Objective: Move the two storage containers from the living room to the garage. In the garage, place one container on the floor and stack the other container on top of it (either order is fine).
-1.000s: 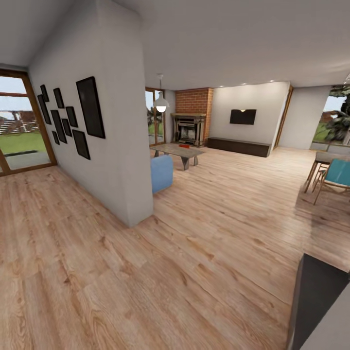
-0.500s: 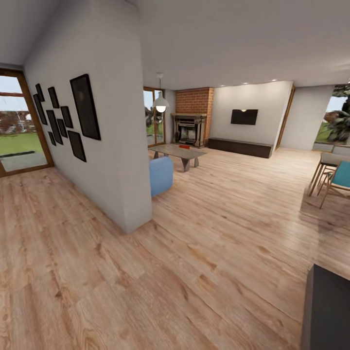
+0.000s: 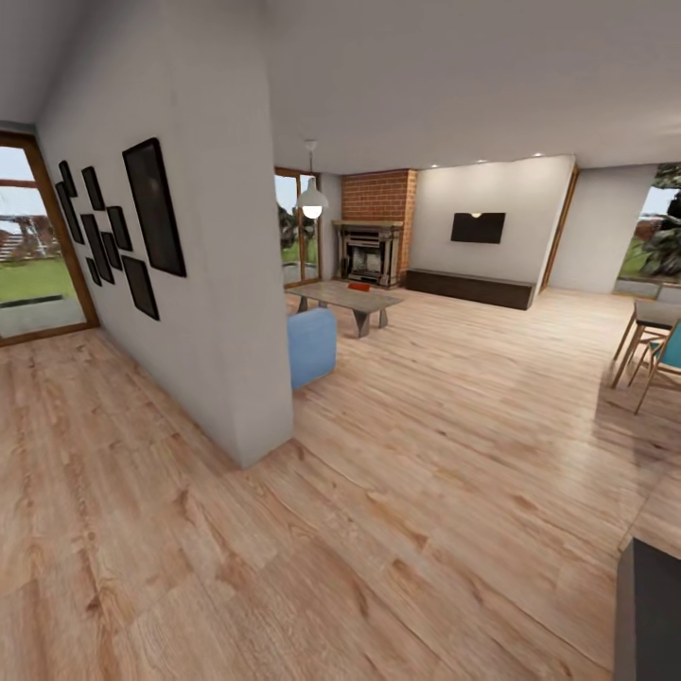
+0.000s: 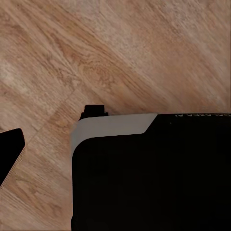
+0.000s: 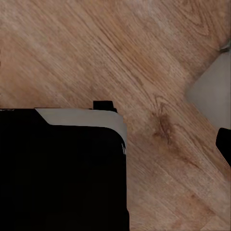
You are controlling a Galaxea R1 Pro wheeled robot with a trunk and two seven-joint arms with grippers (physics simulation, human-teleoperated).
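Observation:
Far ahead in the head view lies the living room, with a brick fireplace [image 3: 376, 236] and a wall TV [image 3: 478, 227]. A small orange-red thing [image 3: 357, 285], which looks like one storage container, lies on the low table [image 3: 346, 299] before the fireplace. It is too small to make out in detail. Both wrist views look down on light wood planks and on my own dark base [image 4: 149, 173] [image 5: 62, 168]. A dark tip shows at the edge of each wrist view [image 4: 9, 153] [image 5: 224, 143]; whether the jaws are open or shut cannot be told.
A white partition wall [image 3: 203, 255] with black picture frames stands close on the left, a blue sofa end [image 3: 311, 344] behind it. Chairs and a table [image 3: 657, 345] are at the right, and a dark cabinet corner [image 3: 653, 610] sits lower right. Wood floor [image 3: 445, 454] stretches ahead.
The whole head view has shifted: the partition wall and glass door slid left and grew nearer, while the chairs and dark cabinet corner slid right. The camera moved; nothing in the room did.

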